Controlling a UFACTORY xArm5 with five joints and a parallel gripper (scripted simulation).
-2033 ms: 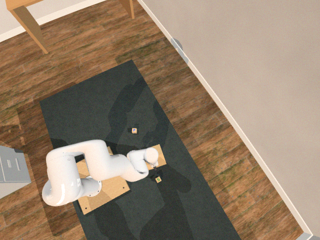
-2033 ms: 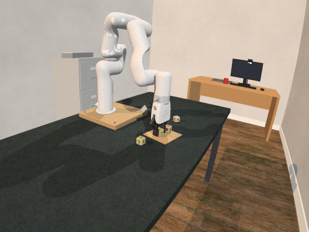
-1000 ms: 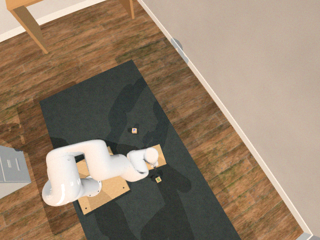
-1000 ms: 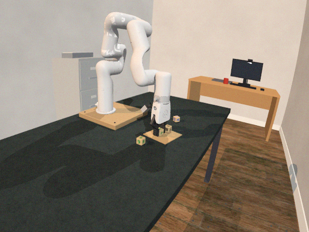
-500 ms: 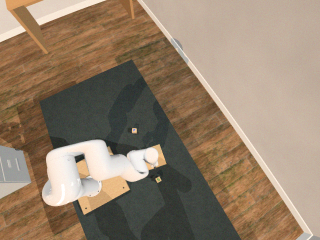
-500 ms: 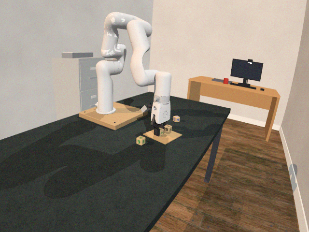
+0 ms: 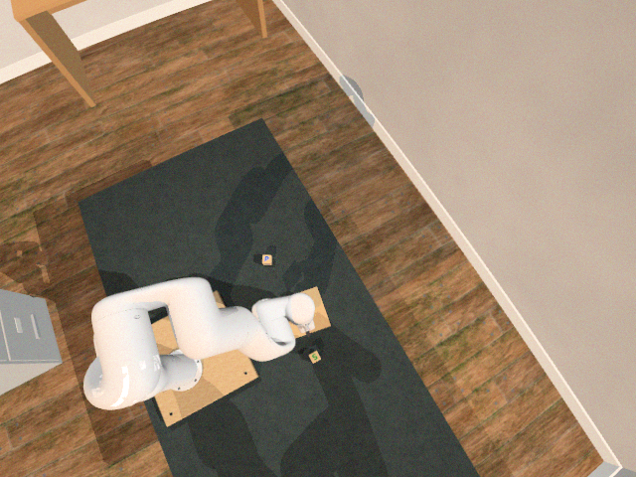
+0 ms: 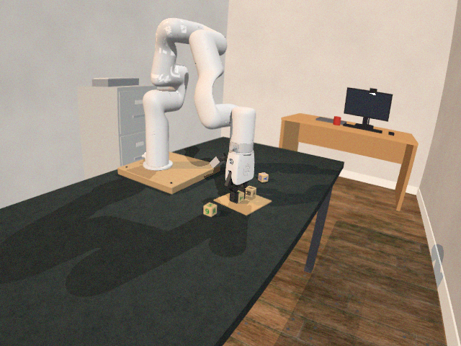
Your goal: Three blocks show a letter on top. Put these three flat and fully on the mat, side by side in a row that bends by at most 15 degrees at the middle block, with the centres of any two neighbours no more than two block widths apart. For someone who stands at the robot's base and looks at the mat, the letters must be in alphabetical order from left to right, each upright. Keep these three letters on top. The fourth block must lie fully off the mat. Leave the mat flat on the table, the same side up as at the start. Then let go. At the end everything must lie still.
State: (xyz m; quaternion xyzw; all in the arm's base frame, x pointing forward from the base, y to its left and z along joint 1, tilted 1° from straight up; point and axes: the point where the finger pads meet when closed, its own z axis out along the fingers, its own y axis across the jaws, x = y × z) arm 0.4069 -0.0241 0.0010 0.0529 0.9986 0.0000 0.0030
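Note:
The small tan mat (image 8: pixel 243 201) lies on the dark table in front of the arm's base; it also shows in the overhead view (image 7: pixel 314 308), partly under the wrist. My gripper (image 8: pixel 235 195) points straight down over the mat and is shut on a wooden block (image 8: pixel 240 197) at the mat's surface. A second block (image 8: pixel 251 192) sits on the mat right beside it. A block with a blue P on top (image 7: pixel 266 259) (image 8: pixel 263 176) lies off the mat, farther along the table. A block with a green S on top (image 7: pixel 314 357) lies off the mat on the other side (image 8: pixel 209 209). The overhead view hides the fingers and both mat blocks.
The arm stands on a wooden base plate (image 8: pixel 167 173) close behind the mat. The table edge (image 8: pixel 327 193) runs to the right of the mat. A filing cabinet (image 8: pixel 130 122) and a desk with a monitor (image 8: pixel 348 138) stand away from the table.

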